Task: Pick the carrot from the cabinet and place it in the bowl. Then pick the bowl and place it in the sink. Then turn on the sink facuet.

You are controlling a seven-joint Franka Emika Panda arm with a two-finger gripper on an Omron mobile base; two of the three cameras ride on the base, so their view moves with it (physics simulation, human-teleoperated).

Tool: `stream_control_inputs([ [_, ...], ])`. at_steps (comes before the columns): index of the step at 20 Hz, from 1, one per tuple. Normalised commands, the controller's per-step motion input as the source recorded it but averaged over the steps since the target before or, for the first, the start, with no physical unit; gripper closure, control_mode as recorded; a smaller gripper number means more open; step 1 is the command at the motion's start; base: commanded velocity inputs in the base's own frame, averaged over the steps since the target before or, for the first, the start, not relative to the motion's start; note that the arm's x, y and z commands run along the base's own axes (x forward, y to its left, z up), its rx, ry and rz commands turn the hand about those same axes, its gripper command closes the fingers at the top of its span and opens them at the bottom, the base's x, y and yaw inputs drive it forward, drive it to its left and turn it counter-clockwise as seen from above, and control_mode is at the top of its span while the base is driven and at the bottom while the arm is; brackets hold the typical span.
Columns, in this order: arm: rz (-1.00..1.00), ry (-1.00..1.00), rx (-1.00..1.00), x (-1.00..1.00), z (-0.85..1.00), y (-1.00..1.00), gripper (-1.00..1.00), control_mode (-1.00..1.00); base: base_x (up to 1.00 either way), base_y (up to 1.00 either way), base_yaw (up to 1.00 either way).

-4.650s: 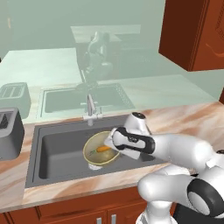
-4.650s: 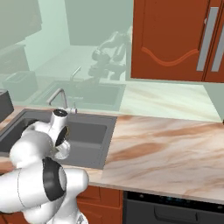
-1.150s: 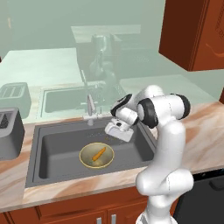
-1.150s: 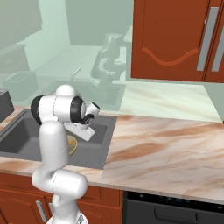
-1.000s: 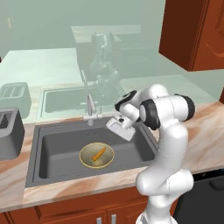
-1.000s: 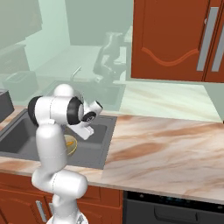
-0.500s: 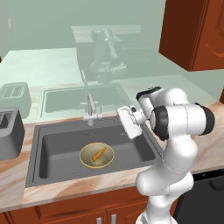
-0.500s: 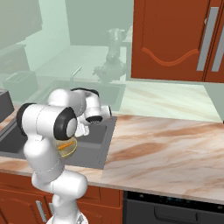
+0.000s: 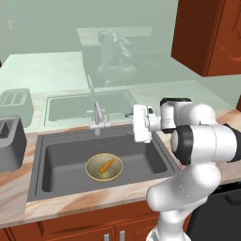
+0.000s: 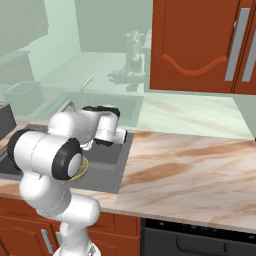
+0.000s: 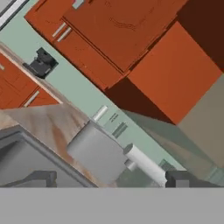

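Observation:
The olive-gold bowl [image 9: 104, 167] sits on the floor of the dark grey sink [image 9: 61, 155], and the orange carrot [image 9: 106, 165] lies inside it. The silver sink faucet [image 9: 97, 118] stands at the sink's back rim. My gripper [image 9: 129, 124] hovers open and empty above the sink's back right corner, just right of the faucet, fingers pointing left toward it without touching. In the hand view the gripper [image 11: 111, 179] has both fingertips [image 11: 43, 178] spread wide with nothing between them. A sliver of the bowl [image 10: 83, 170] peeks from behind my arm. The cabinet [image 10: 200, 45] hangs shut at upper right.
A dark grey toaster [image 9: 10, 143] stands on the marble counter left of the sink. The counter [image 10: 190, 170] stretches right of the basin. A grey box [image 11: 98, 152] with a white cylinder [image 11: 145, 164] beside it lies ahead of the hand. Low wooden doors run below.
The arm has risen out of the sink and the hand has swung up and right, turning to point at the faucet. The bowl with the carrot has been set down in the basin. Jaws have opened.

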Motion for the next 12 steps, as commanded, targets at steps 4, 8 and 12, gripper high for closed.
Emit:
stream_control_inputs([
  [4,-0.12,0.3,0.13,0.5,-0.08,0.01,-1.0,-1.0,0.0,0.0,0.0],
  [8,-0.09,0.29,0.03,0.54,-0.16,0.0,-1.0,-1.0,0.0,0.0,0.0],
  [12,-0.05,0.26,0.04,0.39,0.0,0.0,-1.0,-1.0,0.0,0.0,0.0],
])
